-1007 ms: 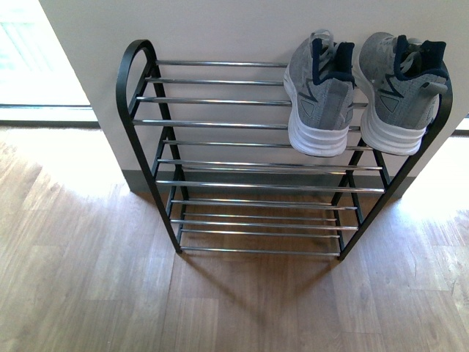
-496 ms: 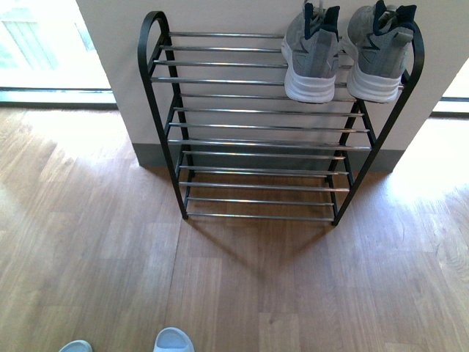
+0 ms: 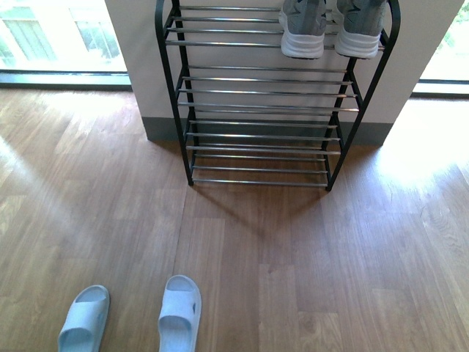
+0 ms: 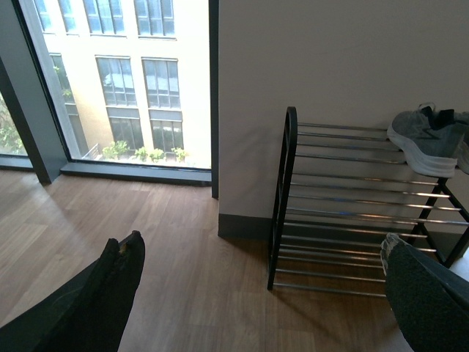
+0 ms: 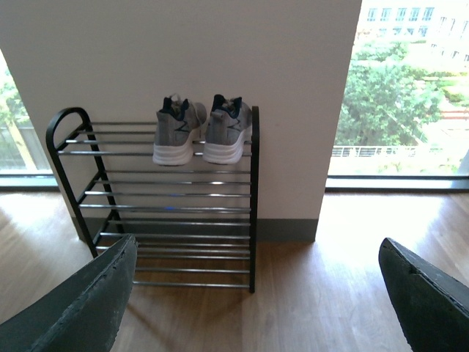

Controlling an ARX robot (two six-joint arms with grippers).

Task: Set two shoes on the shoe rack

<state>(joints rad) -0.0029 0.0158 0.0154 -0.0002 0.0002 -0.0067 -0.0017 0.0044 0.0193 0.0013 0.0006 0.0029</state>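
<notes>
two shoes (image 5: 176,132) side by side on shoe rack (image 5: 254,205) top tier, right end, heels toward robot | left gripper (image 4: 260,246), right gripper (image 5: 258,248) spread, empty, well short of rack | right arm judged nearer

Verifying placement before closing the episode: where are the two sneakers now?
The two shoes sit side by side on the top tier of the shoe rack, at its right end in the front view.

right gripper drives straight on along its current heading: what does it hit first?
Likely the shoe rack, at its lower rods below the two shoes. The right gripper is open and nothing stands between; if it aims lower, the wood floor comes first. Depth unclear.
</notes>
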